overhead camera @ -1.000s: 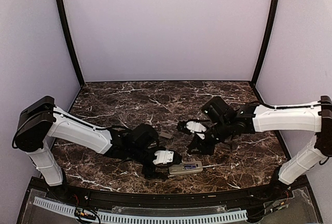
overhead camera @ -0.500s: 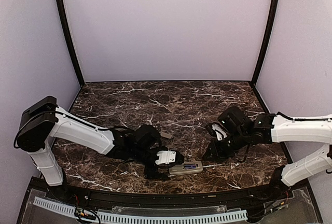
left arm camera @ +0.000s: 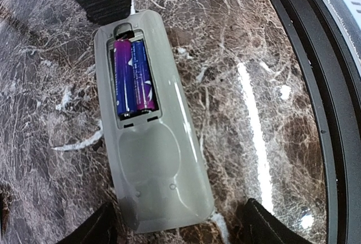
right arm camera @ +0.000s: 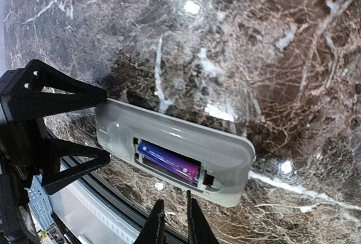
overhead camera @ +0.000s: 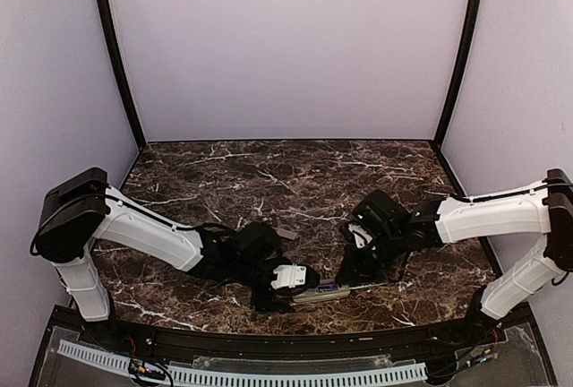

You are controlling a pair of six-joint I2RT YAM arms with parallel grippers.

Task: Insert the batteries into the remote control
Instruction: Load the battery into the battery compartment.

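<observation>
remote control [overhead camera: 320, 294] lies face down on the dark marble desk [overhead camera: 224, 172], close to its near edge, with its grey back up and the battery bay uncovered. two blue-purple batteries [left arm camera: 133, 77] sit side by side inside the bay. the left tool [overhead camera: 288, 287] is released, its fingers spread wide to either side of the remote's rounded end, gripping nothing. the right tool [right arm camera: 174, 221] hovers just beside the bay end, fingers pinched nearly together with nothing between them.
</observation>
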